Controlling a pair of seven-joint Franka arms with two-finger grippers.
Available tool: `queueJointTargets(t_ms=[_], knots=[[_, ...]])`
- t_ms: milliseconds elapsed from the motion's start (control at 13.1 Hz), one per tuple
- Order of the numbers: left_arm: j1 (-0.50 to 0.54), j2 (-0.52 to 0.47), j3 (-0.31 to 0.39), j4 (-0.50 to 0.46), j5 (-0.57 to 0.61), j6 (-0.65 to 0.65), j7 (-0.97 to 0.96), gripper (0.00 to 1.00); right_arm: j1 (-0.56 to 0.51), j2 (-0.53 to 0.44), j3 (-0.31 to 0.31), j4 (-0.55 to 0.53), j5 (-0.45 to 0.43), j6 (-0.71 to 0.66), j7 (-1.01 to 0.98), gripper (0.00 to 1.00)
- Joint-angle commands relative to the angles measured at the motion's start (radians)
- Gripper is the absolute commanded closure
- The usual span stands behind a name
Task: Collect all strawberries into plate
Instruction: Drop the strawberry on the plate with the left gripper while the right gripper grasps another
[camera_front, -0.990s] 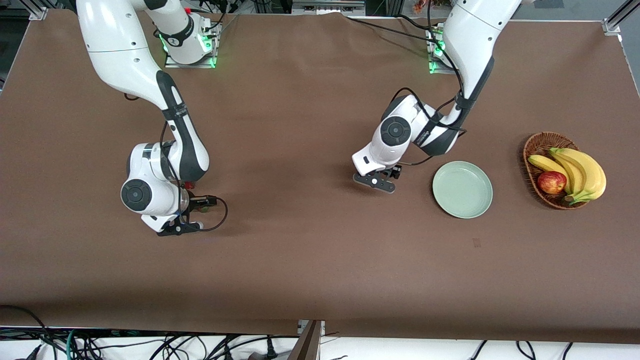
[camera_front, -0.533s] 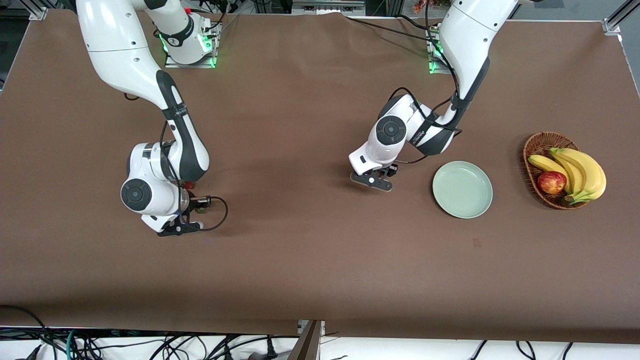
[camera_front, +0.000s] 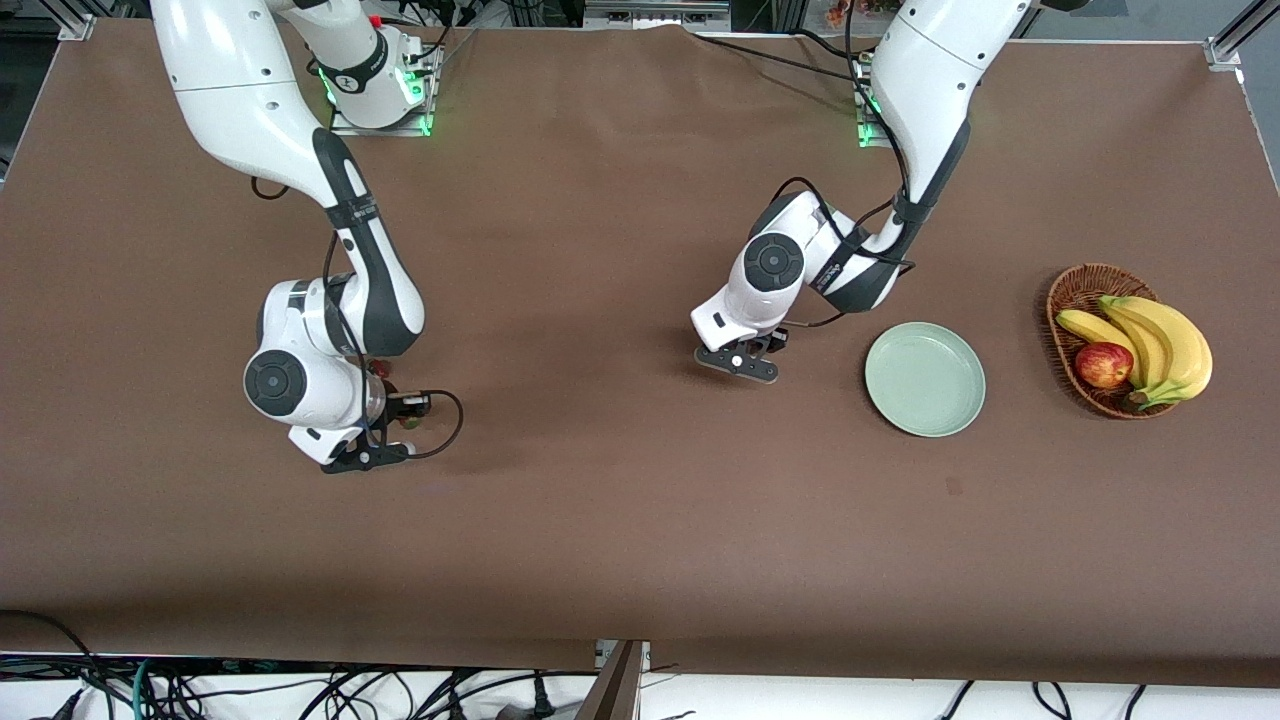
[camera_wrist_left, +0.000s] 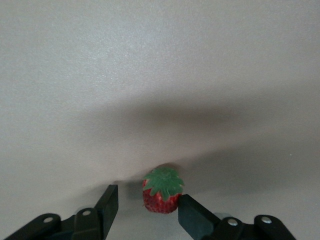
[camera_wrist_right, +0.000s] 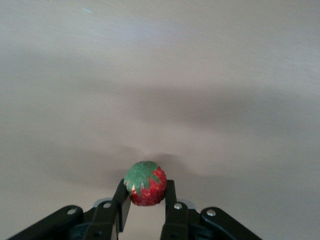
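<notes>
Right pincer (camera_wrist_right: 145, 202) pinching a strawberry (camera_wrist_right: 145, 183) low over the worktop (camera_front: 620, 500), left pincer (camera_wrist_left: 148, 210) part-spread around another strawberry (camera_wrist_left: 162, 189), one finger (camera_wrist_left: 196, 216) touching it, plate (camera_front: 925, 379) nearby

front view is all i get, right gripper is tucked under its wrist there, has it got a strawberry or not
observer: Yes. The right wrist view shows the right gripper shut on a strawberry, pinched between both fingers with its green cap toward the camera.
operator: and the left one
observer: The left gripper is open around a second strawberry low over the table. One finger meets the berry and a gap shows at the other, so it is not clamped yet.
</notes>
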Motion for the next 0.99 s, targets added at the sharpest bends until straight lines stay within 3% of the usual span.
queueJointTargets(t_ms=[0,229,305,457,610,914], knots=[[-0.043,0.023,0.008,0.03,0.021,0.004,-0.051,0.4,0.03,-0.014,0.025,0.006,0.03,0.014,0.086,0.86],[-0.047,0.022,0.008,0.034,0.018,0.003,-0.07,0.41,0.079,-0.007,0.025,0.028,0.029,0.014,0.213,0.86],[-0.048,0.022,0.008,0.034,0.018,0.003,-0.074,0.46,0.088,-0.007,0.025,0.028,0.029,0.015,0.23,0.86],[-0.048,0.022,0.008,0.034,0.018,0.0,-0.087,0.63,0.088,-0.007,0.025,0.028,0.029,0.014,0.232,0.86],[-0.054,0.019,0.008,0.032,0.021,-0.011,-0.161,0.94,0.088,-0.007,0.025,0.029,0.03,0.014,0.233,0.86],[-0.016,-0.023,0.017,0.076,0.018,-0.089,-0.214,0.95,0.111,-0.007,0.027,0.029,0.03,0.028,0.31,0.86]])
